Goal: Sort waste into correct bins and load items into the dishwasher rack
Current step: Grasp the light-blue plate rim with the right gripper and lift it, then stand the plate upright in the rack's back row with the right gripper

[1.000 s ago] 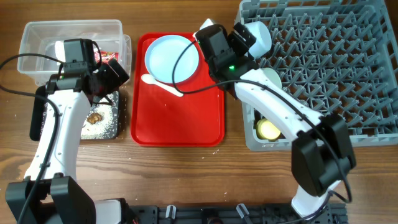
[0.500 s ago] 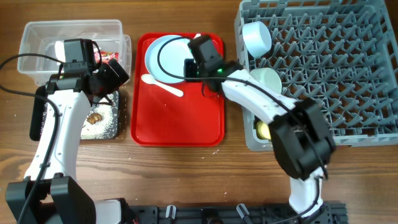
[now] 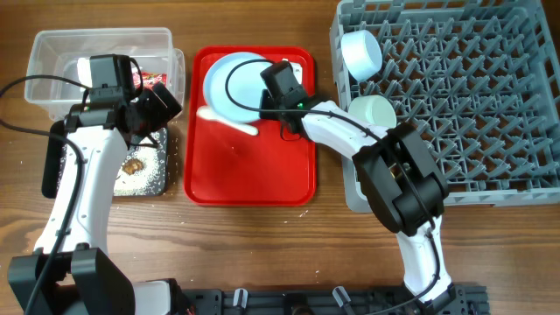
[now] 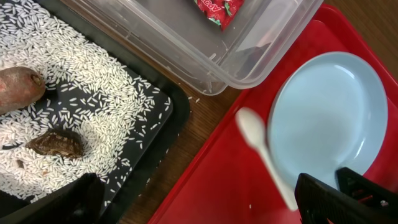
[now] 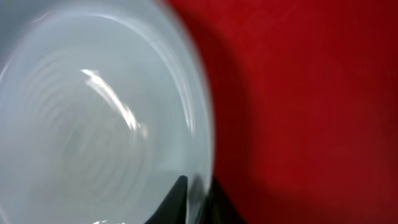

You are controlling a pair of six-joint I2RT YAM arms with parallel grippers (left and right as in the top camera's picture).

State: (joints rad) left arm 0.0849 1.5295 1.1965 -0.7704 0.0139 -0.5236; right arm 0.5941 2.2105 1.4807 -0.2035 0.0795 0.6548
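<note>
A round pale plate point(image 3: 232, 83) lies at the back of the flat red tray point(image 3: 254, 166), with the white spoon point(image 3: 226, 121) beside its near edge. My right gripper point(image 3: 273, 87) is shut on the plate's right rim; in the right wrist view the rim point(image 5: 202, 155) runs between the two dark fingertips point(image 5: 179, 196). My left gripper point(image 4: 199, 208) hangs open over the seam between the black tray point(image 4: 165, 118) and the red tray, holding nothing. Rice point(image 4: 93, 106), a root point(image 4: 18, 87) and a brown lump point(image 4: 56, 143) lie in the black tray. A red wrapper point(image 4: 217, 9) lies in the clear tub point(image 3: 52, 52).
The grey dishwasher rack point(image 3: 490, 96) fills the right side, with a pale bowl point(image 3: 360, 51) and a mint bowl point(image 3: 372, 109) standing at its left edge. My right arm stretches from the rack's front left corner across to the red tray.
My right gripper left the bowl in the rack, swung left to the plate and shut on its rim. The left arm has not moved.
</note>
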